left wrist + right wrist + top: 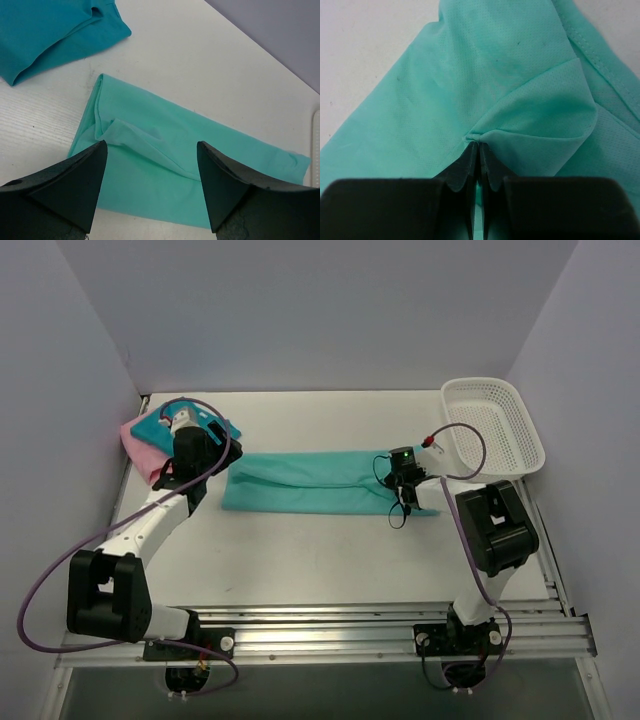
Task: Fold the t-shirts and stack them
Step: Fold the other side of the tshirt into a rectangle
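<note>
The light sea-green t-shirt (310,482) lies folded into a long strip across the middle of the table. My right gripper (405,490) is shut on a pinch of its fabric (479,137) at the strip's right end. My left gripper (185,465) is open and empty, hovering above the strip's left end (150,165). The darker teal-blue t-shirt (190,420) lies folded on the pink t-shirt (140,448) at the back left; it also shows in the left wrist view (45,35).
A white mesh basket (492,425) stands at the back right, just right of the right gripper. Grey walls close in the table on the left, back and right.
</note>
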Available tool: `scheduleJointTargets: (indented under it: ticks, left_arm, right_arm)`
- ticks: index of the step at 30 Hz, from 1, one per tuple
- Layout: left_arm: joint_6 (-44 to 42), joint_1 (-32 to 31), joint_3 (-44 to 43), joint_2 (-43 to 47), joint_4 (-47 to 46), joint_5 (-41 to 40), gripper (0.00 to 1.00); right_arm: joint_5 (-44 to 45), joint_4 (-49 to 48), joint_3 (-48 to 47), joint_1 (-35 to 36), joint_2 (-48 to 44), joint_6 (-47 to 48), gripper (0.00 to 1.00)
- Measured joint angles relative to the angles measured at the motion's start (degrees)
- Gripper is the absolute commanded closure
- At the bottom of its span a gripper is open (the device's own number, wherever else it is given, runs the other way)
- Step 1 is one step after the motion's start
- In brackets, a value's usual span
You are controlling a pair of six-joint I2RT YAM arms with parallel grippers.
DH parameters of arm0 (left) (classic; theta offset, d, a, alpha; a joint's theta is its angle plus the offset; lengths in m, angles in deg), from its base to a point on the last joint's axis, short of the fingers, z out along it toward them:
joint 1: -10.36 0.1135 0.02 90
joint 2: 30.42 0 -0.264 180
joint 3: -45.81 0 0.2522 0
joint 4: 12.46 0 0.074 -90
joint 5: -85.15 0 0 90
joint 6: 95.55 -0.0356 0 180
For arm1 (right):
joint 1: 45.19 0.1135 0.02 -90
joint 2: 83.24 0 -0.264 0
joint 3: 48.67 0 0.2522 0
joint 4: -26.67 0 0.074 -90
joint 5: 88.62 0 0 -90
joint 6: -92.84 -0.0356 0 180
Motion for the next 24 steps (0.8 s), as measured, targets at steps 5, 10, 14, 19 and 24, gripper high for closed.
scheduleJointTargets:
  ticks: [5,10,14,19,24]
  left_arm:
    - [-0.02,0.00,0.02,0.85,0.00,-0.02,0.19]
    - [-0.22,0.00,0.85,0.87,0.02,0.00,0.19]
    - [-0.31,0.00,1.16,0.94,0.00,0.00,0.19]
    - [-0.39,0.02,1.55,1.25,-0.04,0.02,0.19]
    - [-0.37,0.07,1.70,1.36,-0.09,0.04,0.19]
  right_arm:
    - [0.00,0.00,0.39,0.00,-0.11,-0.02,1.00]
    - [0.02,0.94,1.57,0.00,-2.40,0.00,1.00]
    - [0.09,3.28,3.28,0.00,-8.46,0.15,1.00]
    - [0.42,6.25,5.81,0.07,-18.14,0.59,1.00]
    - [0.59,8.35,8.70,0.28,-22.91,0.70,1.00]
